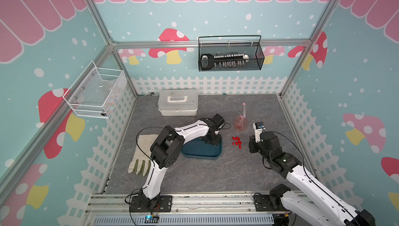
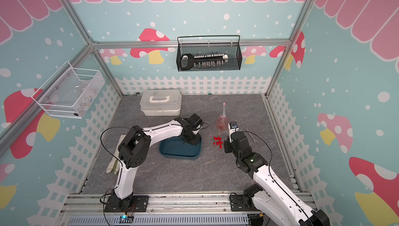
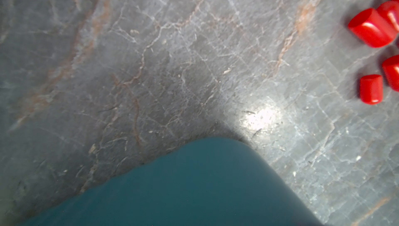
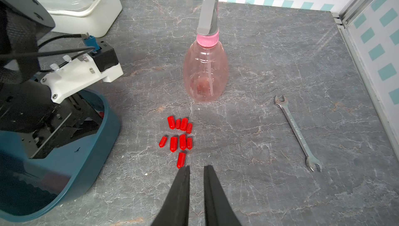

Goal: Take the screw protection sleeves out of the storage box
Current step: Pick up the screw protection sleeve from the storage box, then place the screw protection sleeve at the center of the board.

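Several small red screw protection sleeves (image 1: 237,142) (image 2: 218,142) (image 4: 180,136) lie in a cluster on the grey table, just right of the teal storage box (image 1: 198,152) (image 2: 179,151) (image 4: 86,160). My left gripper (image 1: 210,141) (image 2: 190,141) reaches down into the box's far right corner. Its jaws show partly in the right wrist view. The left wrist view shows only the box's rounded corner (image 3: 183,188) and a few sleeves (image 3: 372,27) on the table beyond it. My right gripper (image 4: 197,167) (image 1: 250,145) hovers high over the table, right of the sleeves, shut to a narrow slit, holding nothing.
A pink spray bottle (image 1: 241,123) (image 4: 205,69) stands just behind the sleeves. A wrench (image 4: 296,132) lies right of them. A white lidded case (image 1: 177,103) sits at the back, a work glove (image 1: 142,155) left of the box. Wire baskets hang on the walls.
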